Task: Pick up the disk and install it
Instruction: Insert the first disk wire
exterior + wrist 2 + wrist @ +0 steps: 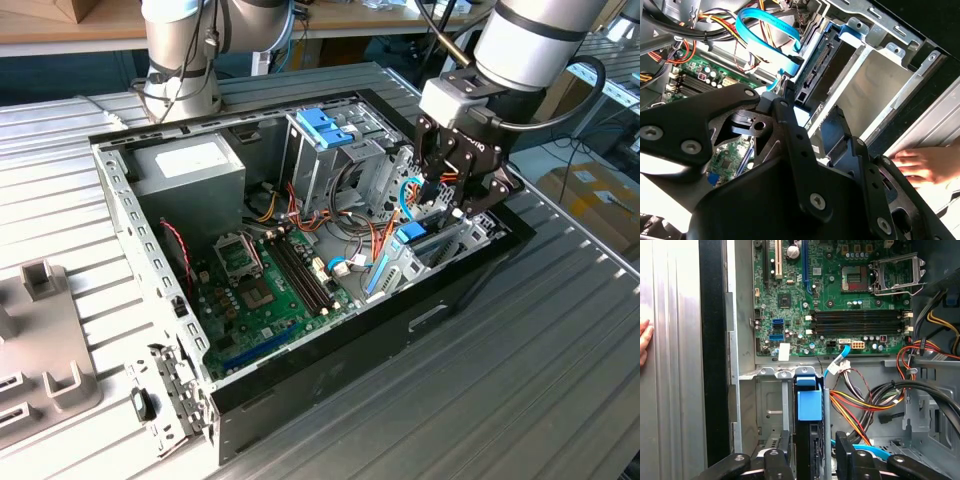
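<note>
First wrist view: the disk (808,405) stands on edge in the drive bay at a corner of the computer case (330,350). Its long axis seems to point toward the motherboard (840,295). The gripper (811,452) straddles it, jaws apart, with a gap on one side. The arm points down.
</note>
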{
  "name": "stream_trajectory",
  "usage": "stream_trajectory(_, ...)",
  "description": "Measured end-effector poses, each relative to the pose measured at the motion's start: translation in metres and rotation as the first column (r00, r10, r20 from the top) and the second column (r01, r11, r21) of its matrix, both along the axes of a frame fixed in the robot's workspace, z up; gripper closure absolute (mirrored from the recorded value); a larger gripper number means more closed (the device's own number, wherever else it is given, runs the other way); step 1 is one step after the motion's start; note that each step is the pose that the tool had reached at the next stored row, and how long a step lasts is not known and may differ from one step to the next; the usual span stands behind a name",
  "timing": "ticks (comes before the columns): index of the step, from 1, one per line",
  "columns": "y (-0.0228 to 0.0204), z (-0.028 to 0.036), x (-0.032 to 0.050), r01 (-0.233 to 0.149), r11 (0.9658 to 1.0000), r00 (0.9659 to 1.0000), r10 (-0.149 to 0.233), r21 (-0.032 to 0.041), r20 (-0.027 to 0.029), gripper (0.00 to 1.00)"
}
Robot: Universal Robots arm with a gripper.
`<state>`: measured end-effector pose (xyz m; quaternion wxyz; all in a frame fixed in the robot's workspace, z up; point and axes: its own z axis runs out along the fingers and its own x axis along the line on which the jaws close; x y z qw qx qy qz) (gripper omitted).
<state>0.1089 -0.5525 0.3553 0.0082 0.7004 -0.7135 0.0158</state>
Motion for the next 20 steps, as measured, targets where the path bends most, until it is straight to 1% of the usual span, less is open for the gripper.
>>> stream_trajectory(5,0.0,0.0002,0.0,0.0,1.0,1.0,0.0,0.0002,0.0,0.51)
stream_trajectory(6,0.0,0.0014,0.0,0.0,1.0,1.0,0.0,0.0,0.0,0.51)
stream_trajectory(11,0.0,0.0036,0.0,0.0,1.0,1.0,0.0,0.0001,0.0,0.51)
stream_trajectory(20,0.0,0.0043,0.0005,0.0,1.0,1.0,0.0,-0.0002,0.0,0.51)
